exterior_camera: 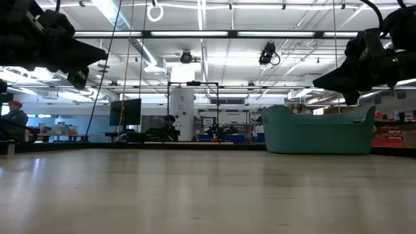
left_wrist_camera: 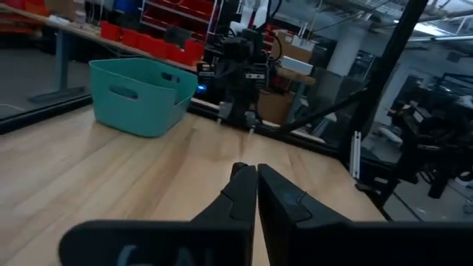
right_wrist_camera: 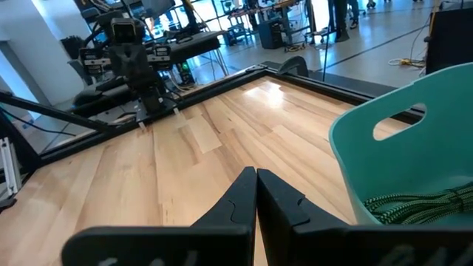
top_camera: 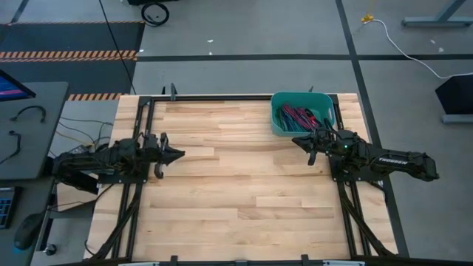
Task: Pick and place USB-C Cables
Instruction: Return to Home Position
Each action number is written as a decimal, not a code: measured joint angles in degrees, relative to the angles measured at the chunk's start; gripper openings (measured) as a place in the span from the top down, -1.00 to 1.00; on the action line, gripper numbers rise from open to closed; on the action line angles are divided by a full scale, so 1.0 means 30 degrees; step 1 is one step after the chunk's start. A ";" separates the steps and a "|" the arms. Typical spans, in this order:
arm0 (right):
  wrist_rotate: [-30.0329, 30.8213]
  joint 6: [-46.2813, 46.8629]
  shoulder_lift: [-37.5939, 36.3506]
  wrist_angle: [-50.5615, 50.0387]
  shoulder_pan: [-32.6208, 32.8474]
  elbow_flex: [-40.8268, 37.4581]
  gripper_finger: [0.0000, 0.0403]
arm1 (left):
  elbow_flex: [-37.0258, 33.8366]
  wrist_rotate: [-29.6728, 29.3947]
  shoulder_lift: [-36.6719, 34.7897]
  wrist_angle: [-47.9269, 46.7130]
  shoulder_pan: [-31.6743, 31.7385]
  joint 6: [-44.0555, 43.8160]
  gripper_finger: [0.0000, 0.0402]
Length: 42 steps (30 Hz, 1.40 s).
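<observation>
The USB-C cables (top_camera: 297,117) lie bundled inside the teal bin (top_camera: 275,122) at the table's far right; I see red, magenta and green strips there, and a green braided one (right_wrist_camera: 421,203) in the right wrist view. My right gripper (top_camera: 297,140) hovers above the table just near of the bin, fingers shut and empty (right_wrist_camera: 256,177). My left gripper (top_camera: 182,154) waits at the table's left side, raised above the wood, shut and empty (left_wrist_camera: 256,174). Both grippers point toward the table's middle.
The bin (exterior_camera: 318,130) stands on the table's far right corner, against the black frame rail (top_camera: 222,97). The wooden top (top_camera: 236,192) between the two arms is bare. People sit at desks in the room beyond the table (exterior_camera: 13,120).
</observation>
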 joint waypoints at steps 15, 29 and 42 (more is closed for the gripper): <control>-0.0003 -0.0007 0.0000 0.0007 0.0000 0.0000 0.92 | -0.0073 0.0743 0.0073 0.1288 -0.0996 -0.0062 0.92; -0.0003 -0.0002 0.0000 0.0007 0.0000 0.0000 0.92 | -0.0073 0.0656 0.0080 0.1484 -0.0989 -0.0063 0.85; -0.0002 -0.0007 0.0000 0.0007 0.0000 0.0000 0.92 | -0.0073 0.0612 0.0080 0.1542 -0.0989 -0.0069 0.87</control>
